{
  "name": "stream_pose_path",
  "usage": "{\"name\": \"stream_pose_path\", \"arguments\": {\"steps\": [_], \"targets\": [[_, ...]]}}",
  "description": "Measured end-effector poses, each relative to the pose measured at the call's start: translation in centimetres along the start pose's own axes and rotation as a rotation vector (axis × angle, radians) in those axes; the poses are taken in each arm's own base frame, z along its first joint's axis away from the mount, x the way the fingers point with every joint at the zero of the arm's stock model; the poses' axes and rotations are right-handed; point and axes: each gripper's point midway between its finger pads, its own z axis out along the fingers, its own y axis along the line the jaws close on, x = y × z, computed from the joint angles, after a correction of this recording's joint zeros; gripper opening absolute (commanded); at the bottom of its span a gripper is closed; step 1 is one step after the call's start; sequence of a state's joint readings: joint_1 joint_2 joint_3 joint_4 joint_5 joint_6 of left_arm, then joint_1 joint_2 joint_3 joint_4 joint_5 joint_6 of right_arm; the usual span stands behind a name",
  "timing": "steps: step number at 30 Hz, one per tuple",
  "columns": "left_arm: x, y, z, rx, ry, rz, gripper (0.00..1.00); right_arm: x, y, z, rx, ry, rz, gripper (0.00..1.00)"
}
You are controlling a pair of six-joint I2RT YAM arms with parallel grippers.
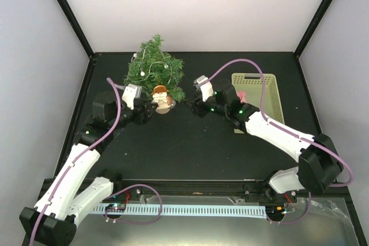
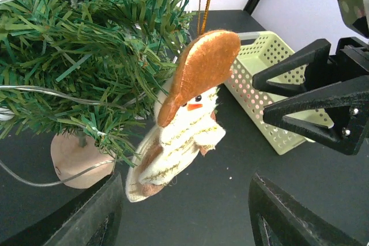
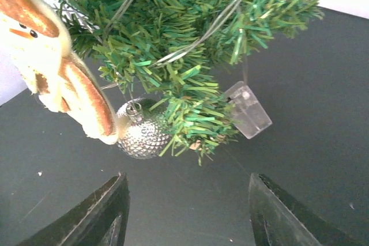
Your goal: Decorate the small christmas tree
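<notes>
Tree (image 1: 154,67) upright on wood disc (image 2: 72,159), far side of desk (image 1: 190,154), left of centre. Thin wire (image 3: 202,33) strung through the needles.

Snowman (image 2: 184,125) hung by gold thread from a low near-side branch, brown hat up, body tilted.

Left jaws: released, spread wide, at tree's near-left lower edge. In left wrist view, tree fills upper left, above and beyond the gap. Snowman dangling just ahead of the gap, gripped by neither finger. Lower edge close to the left-hand finger; contact not clear.

Right jaws: released too, spread, nothing between them. Sitting at tree's near-right lower edge, tips pointed at the branches, just beside snowman's other side in top view. In right wrist view, lowest branches directly above the gap, not touching. Silver bauble (image 3: 141,133) and clear clip (image 3: 248,109) hanging under that branch, both above the gap. Snowman at that view's left edge, touching or overlapping the bauble; can't separate.

Both jaws facing each other across the snowman, apart.

Green basket (image 1: 271,93) on desk right of tree, behind right arm, well apart from tree.
</notes>
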State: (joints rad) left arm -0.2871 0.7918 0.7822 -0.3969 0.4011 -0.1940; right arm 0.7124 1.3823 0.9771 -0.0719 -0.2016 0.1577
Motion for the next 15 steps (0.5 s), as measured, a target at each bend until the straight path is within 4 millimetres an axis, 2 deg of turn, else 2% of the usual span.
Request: {"name": "stream_pose_path", "arguments": {"steps": [4,8,11,13,15], "targets": [[0.3,0.2,0.4,-0.003,0.018,-0.007,0.51,-0.1,0.6,1.1,-0.051,-0.016,0.019,0.49],[-0.9,-0.3,0.0,0.007,-0.008,-0.003,0.44,-0.8,2.1,1.5,-0.107,-0.046,0.017,0.45],[-2.2,-0.8,-0.4,0.019,-0.035,-0.017,0.44,-2.2,3.7,1.3,-0.156,-0.092,-0.019,0.45],[-2.5,-0.9,-0.5,0.022,-0.045,-0.029,0.51,-3.4,4.7,1.0,-0.189,-0.128,-0.045,0.46],[-2.5,-0.8,-0.6,0.015,-0.047,-0.035,0.52,-4.7,5.4,0.6,-0.216,-0.159,-0.071,0.48]]}}
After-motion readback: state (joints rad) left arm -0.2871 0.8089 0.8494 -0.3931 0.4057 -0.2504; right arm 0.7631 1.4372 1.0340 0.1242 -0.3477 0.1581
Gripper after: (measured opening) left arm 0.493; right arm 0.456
